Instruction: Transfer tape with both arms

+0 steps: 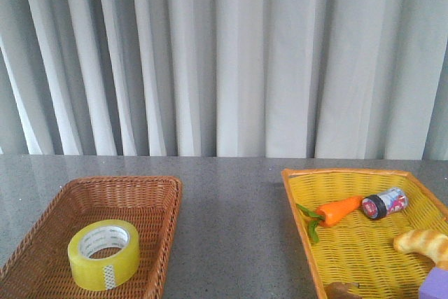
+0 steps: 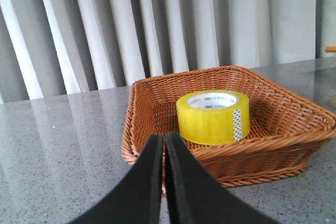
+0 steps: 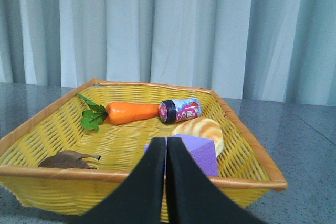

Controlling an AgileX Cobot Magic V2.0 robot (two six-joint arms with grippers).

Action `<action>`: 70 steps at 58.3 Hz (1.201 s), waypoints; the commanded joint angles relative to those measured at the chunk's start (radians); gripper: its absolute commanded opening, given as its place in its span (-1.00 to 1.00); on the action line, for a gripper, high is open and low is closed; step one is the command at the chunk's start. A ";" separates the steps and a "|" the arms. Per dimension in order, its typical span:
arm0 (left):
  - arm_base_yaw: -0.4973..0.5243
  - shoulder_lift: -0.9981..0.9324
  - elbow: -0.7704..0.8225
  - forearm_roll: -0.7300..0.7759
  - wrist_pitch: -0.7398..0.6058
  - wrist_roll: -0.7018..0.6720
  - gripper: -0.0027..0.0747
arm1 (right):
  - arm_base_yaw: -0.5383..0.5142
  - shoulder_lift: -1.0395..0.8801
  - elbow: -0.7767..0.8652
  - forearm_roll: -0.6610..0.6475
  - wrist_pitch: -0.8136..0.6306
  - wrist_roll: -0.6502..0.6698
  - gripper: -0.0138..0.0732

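Note:
The tape [image 1: 103, 254] [image 2: 212, 116], a wide yellow roll with a white core, lies flat in the brown wicker basket [image 1: 148, 185] [image 2: 137, 100] at the table's front left. In the left wrist view my left gripper [image 2: 165, 139] is shut with nothing between its fingers, held short of the basket's near rim, apart from the roll. My right gripper [image 3: 166, 142] is shut and empty too, in front of the near rim of the yellow basket [image 1: 297, 208] [image 3: 247, 182]. Neither arm shows in the front view.
The yellow basket at the front right holds a toy carrot [image 1: 337, 210] [image 3: 128, 112], a small black-capped jar [image 1: 384, 203] [image 3: 180, 110], a bread roll [image 1: 422, 243] [image 3: 199, 130], a purple block [image 1: 438, 284] [image 3: 199, 150] and a brown leaf-like piece [image 3: 65, 159]. Grey curtains hang behind the table.

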 commanded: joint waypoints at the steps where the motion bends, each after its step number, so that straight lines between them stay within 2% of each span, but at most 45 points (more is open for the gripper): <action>1: 0.002 0.003 -0.008 -0.007 -0.073 -0.007 -0.95 | -0.005 -0.015 0.004 -0.004 -0.038 -0.010 -0.70; 70: 0.002 -0.018 -0.009 -0.007 -0.071 -0.007 -0.95 | -0.005 -0.014 0.003 -0.004 -0.026 -0.008 -0.70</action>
